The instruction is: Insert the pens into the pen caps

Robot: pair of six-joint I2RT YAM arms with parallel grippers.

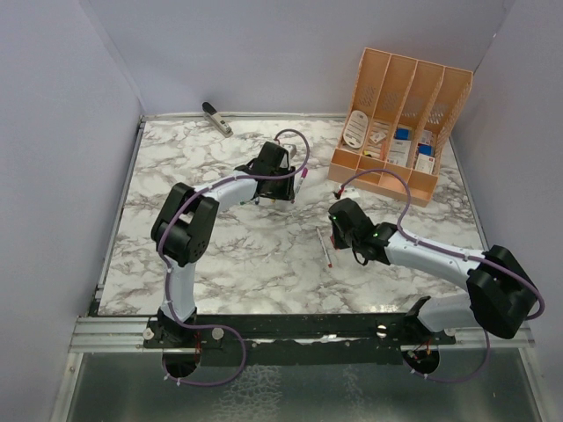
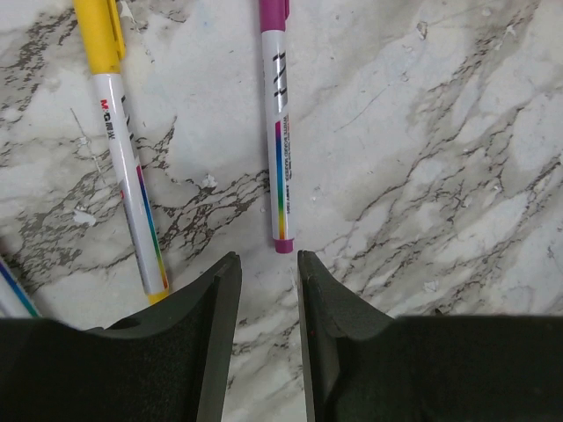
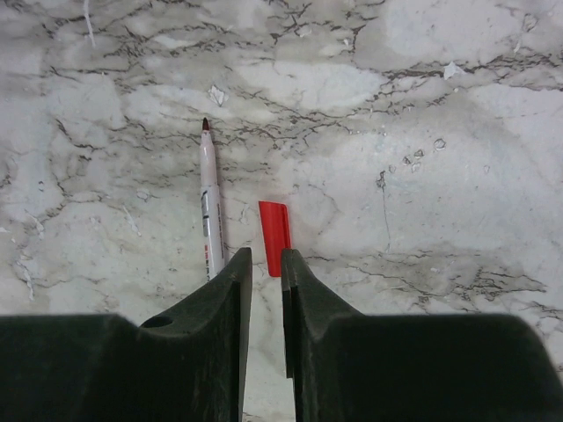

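Landmark: an orange perforated plastic desk organiser (image 1: 400, 114) is set at the far right of the white marble-patterned table (image 1: 229, 264).
Left arm: it is stretched forward and bent at the elbow, and its wrist is turned towards the organiser's left side.
Left gripper (image 2: 266, 264): the jaws are held slightly apart over bare table, and nothing is grasped.
Capped pens: a white pen with a magenta cap (image 2: 278, 132) is laid just left of the organiser's near-left corner. A white pen with a yellow cap (image 2: 123, 149) is laid alongside it, apart.
Right arm: it is folded low, and its wrist is placed in front of the organiser.
Right gripper (image 3: 264, 259): the jaws are set close together. Nothing is pinched.
Cap: the near end of a small red plastic cap (image 3: 274, 230) is seen at the fingertips, in front of the organiser.
Uncapped pen: a thin white pen with a dark red tip (image 3: 209, 202) is laid beside that cap, not touching it.
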